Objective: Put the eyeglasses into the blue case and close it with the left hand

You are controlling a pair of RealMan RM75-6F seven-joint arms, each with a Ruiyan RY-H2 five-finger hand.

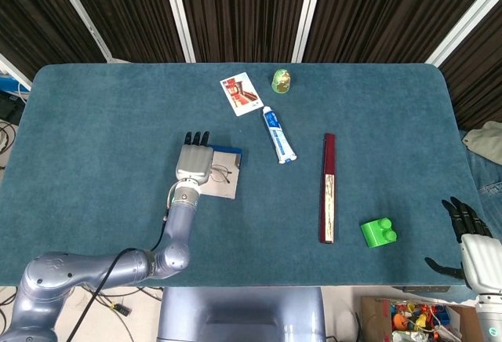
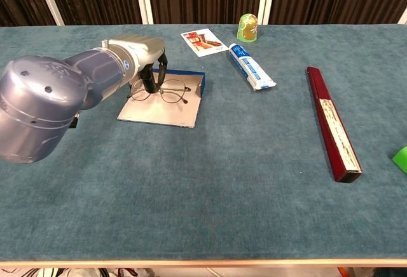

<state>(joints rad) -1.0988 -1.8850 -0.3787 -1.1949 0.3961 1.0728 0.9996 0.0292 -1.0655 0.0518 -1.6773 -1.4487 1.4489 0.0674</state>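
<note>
Left hand (image 2: 141,51), fingers curled down, grips thin wire-framed eyeglasses (image 2: 160,91) by the bridge; specs are held just over open flat blue case (image 2: 181,113) on teal-felt desk (image 2: 210,188). Placing step underway. Next: specs to be set down & released, then lid closed.

Teal table (image 1: 102,122) under scattered objects
</note>
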